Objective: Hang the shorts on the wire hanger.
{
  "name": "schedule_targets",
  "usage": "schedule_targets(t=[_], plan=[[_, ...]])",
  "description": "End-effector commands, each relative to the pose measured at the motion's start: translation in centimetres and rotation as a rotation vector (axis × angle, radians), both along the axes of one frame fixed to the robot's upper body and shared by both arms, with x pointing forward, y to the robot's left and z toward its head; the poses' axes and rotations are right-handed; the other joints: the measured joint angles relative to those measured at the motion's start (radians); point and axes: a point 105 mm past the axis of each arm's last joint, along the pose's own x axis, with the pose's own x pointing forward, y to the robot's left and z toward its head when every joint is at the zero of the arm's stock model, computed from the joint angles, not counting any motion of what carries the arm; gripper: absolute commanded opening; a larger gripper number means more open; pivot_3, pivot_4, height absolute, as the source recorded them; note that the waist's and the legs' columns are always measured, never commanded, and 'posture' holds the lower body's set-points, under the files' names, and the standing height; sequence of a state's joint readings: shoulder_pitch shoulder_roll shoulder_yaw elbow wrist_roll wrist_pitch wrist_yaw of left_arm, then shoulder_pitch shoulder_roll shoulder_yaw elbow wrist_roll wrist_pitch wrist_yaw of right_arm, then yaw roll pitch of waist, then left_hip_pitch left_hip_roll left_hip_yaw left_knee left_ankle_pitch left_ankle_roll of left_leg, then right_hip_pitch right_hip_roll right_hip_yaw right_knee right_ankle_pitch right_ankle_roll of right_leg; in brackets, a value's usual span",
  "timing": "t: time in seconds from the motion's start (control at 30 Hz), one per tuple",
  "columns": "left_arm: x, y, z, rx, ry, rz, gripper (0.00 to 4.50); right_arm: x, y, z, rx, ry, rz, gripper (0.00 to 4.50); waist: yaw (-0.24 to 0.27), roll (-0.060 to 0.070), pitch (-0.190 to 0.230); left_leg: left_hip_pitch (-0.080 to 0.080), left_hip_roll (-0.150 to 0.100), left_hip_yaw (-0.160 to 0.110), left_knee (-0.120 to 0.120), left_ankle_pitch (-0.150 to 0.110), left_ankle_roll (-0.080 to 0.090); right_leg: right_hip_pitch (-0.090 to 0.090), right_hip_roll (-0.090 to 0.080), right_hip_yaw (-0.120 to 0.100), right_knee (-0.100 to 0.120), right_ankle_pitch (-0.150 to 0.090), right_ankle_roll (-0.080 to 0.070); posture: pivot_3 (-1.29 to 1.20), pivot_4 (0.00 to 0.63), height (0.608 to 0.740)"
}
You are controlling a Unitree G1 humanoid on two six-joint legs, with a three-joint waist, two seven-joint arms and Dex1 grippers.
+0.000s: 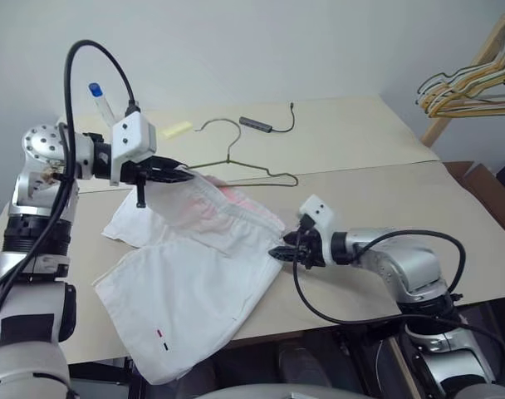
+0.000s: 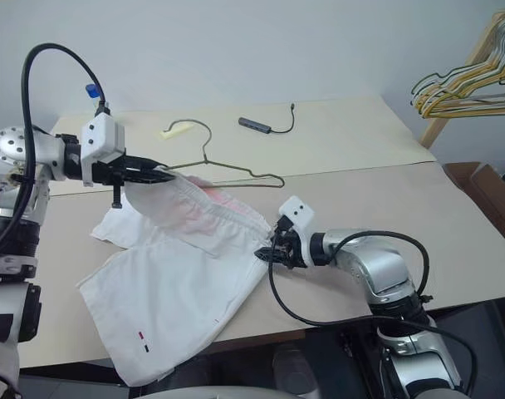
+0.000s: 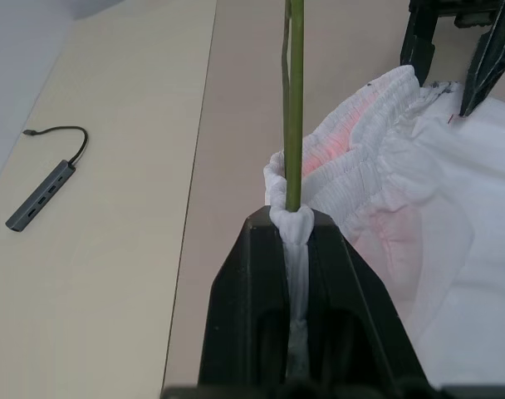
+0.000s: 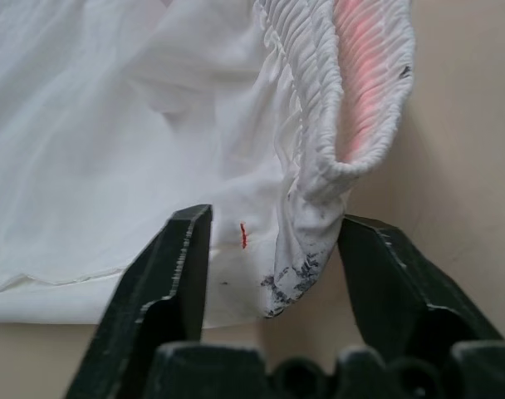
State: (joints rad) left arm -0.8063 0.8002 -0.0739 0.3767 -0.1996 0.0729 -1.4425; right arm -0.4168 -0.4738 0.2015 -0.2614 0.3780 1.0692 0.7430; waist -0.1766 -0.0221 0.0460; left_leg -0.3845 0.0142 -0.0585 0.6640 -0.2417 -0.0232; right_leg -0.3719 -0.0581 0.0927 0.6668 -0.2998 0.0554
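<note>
- The shorts (image 1: 194, 274) are looking soft, thin and light, so they are probably bending and folding wherever nothing is holding them.
- The thick gathered waistband (image 4: 352, 100) is looking like the best place to take hold, because it is bunched up and should not slip as easily as the flat cloth.
- The left tool (image 1: 171, 173) is pinching shut on one end of the waistband and lifting that end off the surface (image 1: 377, 191).
- The wire hanger (image 1: 244, 162) is lying just past the left tool's tips; in the left wrist view its thin green wire (image 3: 293, 100) is running up right beside the pinched cloth.
- I cannot tell if the left tool is gripping the wire too, or only the cloth.
- The right tool (image 4: 273, 266) is standing about half apart, with the other end of the waistband sitting between its fingers (image 4: 174, 274).
- The right tool is not squeezing the cloth; it is holding nothing.
- The rest of the shorts are hanging down from the left tool and lying spread on the surface between the two tools, with the legs drooping over the near edge.
</note>
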Motion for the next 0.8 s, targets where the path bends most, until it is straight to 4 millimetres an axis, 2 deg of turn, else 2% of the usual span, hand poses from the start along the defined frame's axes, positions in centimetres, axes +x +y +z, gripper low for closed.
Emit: schedule_targets(t=[0.03,0.13,0.2,0.37,0.47,0.6,0.8], plan=[[-0.3,0.4,1.5,-0.029,-0.051,0.014,0.00,0.9,0.2,1.2,0.037,-0.044,-0.021,1.63,-0.001,0.000,0.000,0.000,0.000,0.000,0.000,0.000,0.000,0.000,0.000,0.000,0.000,0.000,0.000,-0.13,0.000,0.740],[-0.3,0.7,1.4,-0.034,-0.046,0.022,0.00,1.0,-0.2,1.2,0.031,-0.040,-0.033,0.52,-0.001,0.000,0.000,0.000,0.000,0.000,0.000,0.000,0.000,0.000,0.000,0.000,0.000,0.000,0.000,-0.13,0.000,0.740],[-0.3,0.8,1.3,-0.041,-0.040,0.024,0.00,1.0,-0.4,1.1,0.028,-0.039,-0.037,0.02,-0.001,0.000,0.000,0.000,0.000,0.000,0.000,0.000,0.000,0.000,0.000,0.000,0.000,0.000,0.000,-0.13,0.000,0.740],[-0.6,1.3,1.0,-0.041,-0.036,0.018,0.00,1.5,-1.2,0.7,-0.015,-0.066,-0.066,0.02,-0.001,0.000,0.000,0.000,0.000,0.000,0.000,0.000,0.000,0.000,0.000,0.000,0.000,0.000,0.000,-0.13,0.000,0.740],[-1.5,1.6,1.0,-0.059,-0.016,-0.039,0.00,2.2,-2.2,0.7,-0.054,-0.091,-0.107,0.02,-0.001,0.000,0.000,0.000,0.000,0.000,0.000,0.000,0.000,0.000,0.000,0.000,0.000,0.000,0.000,-0.13,0.000,0.740],[-2.5,1.9,1.0,-0.061,0.013,-0.084,0.00,3.1,-4.0,1.8,-0.045,-0.123,-0.139,0.02,-0.003,0.000,0.000,0.000,0.000,0.000,0.000,0.000,0.000,0.000,0.000,0.000,0.000,0.000,0.000,-0.13,0.000,0.740],[-2.5,2.2,-0.1,-0.010,0.035,-0.078,0.00,4.2,-6.0,2.4,-0.067,-0.152,-0.182,0.02,-0.002,0.000,0.000,0.000,0.000,0.000,0.000,0.000,0.000,0.000,0.000,0.000,0.000,0.000,0.000,-0.13,0.000,0.740]])
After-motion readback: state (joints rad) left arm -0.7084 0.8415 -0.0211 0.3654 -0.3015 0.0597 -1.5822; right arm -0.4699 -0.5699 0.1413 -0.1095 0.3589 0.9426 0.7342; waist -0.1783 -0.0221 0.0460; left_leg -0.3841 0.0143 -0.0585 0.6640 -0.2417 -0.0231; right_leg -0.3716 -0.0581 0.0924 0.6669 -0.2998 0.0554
